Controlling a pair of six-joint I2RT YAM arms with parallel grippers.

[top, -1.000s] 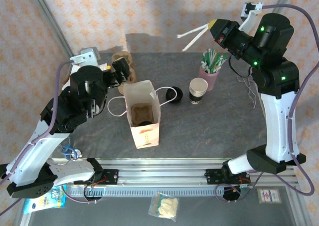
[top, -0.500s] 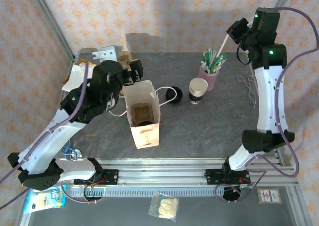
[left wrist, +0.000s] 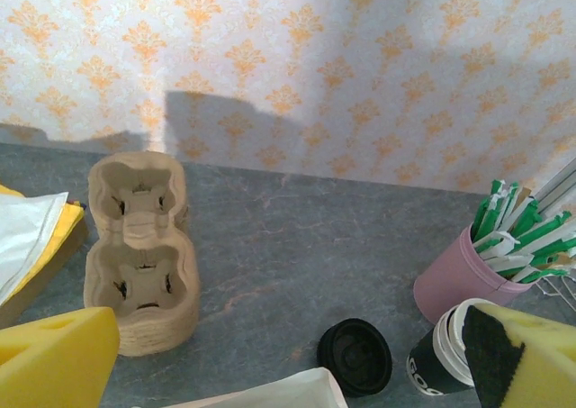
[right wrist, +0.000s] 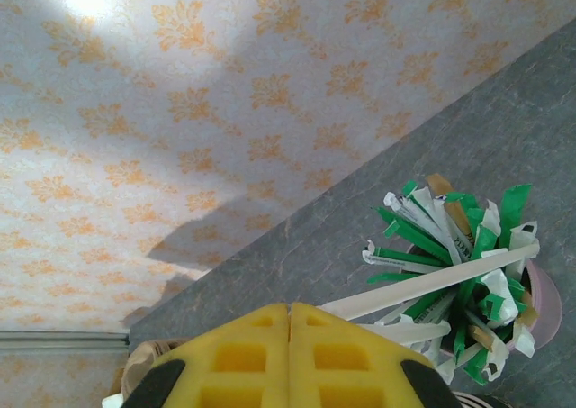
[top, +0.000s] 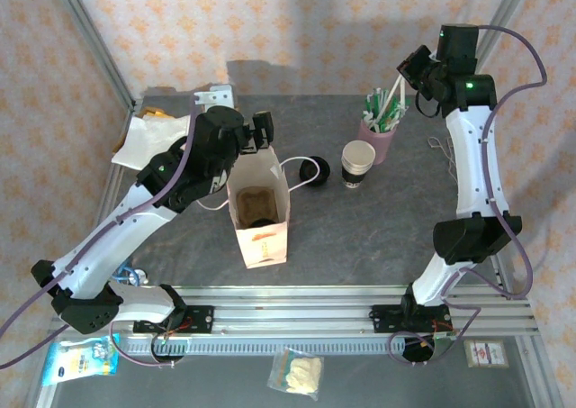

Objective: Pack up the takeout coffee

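A: Where is the coffee sitting?

B: The cup [top: 357, 165], white over a dark band, is standing on the table [top: 378, 237] right of the bag [top: 261, 223], with its black lid [top: 314, 171] lying just left of it.

A: How is it handling?

B: Probably light and crushable, so a gentle mid-wall grip is looking safest. The left pincer [top: 257, 129] is gaping apart, and the right pincer [right wrist: 288, 345] is clamping a straw [right wrist: 432, 282].

orange-patterned wallpaper [left wrist: 270, 48], pink cup [left wrist: 454, 277], white straw [right wrist: 450, 273], brown tray [left wrist: 144, 255], black lid [left wrist: 355, 356]
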